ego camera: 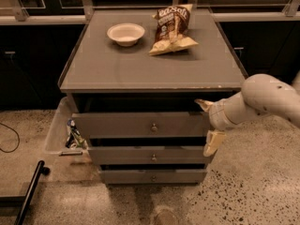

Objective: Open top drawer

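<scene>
Camera view: top drawer centre frame, looks part-open. Gripper at its right end, jaws spread wide, straddling front edge, no firm hold. More pull needed.

Setting: indoor office pantry or test area; which, cannot tell. Evidence: flat grey worktop carrying round white bowl and brown snack bag; speckled terrazzo floor; dark cabinets with metal rails behind; clear plastic bin alongside. Cream two-finger gripper, jaws apart, at right end of wide grey top drawer.
</scene>
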{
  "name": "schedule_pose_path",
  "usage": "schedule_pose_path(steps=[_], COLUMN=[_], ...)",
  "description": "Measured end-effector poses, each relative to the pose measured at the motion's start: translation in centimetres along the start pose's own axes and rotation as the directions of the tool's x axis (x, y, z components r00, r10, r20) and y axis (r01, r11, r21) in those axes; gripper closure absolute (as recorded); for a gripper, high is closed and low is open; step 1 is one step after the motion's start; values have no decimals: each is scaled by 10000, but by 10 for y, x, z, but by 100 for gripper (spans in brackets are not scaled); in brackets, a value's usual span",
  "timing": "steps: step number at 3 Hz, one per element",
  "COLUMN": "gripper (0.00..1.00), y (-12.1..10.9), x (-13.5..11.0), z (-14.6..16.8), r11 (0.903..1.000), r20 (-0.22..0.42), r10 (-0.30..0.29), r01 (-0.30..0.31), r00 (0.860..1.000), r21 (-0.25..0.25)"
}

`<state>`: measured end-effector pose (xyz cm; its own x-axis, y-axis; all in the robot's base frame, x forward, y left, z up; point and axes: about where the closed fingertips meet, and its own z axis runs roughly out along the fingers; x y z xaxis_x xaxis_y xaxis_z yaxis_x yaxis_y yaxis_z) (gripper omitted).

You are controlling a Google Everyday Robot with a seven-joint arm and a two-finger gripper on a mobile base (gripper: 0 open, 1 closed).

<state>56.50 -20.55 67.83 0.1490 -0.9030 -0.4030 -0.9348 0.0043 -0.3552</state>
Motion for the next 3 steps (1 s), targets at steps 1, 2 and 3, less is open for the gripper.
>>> schedule_pose_path(steps=[1,2,3], gripper=[0,0,2], y=[-15,-29,-29], x=[1,8,8], z=[26,65,65], r11=[10000,9980,9980], r20=[176,389,392], r10=[14,328,329], r01=[-13,-306,-307], r00=[9998,9987,9987], r21=[-76,-555,-557])
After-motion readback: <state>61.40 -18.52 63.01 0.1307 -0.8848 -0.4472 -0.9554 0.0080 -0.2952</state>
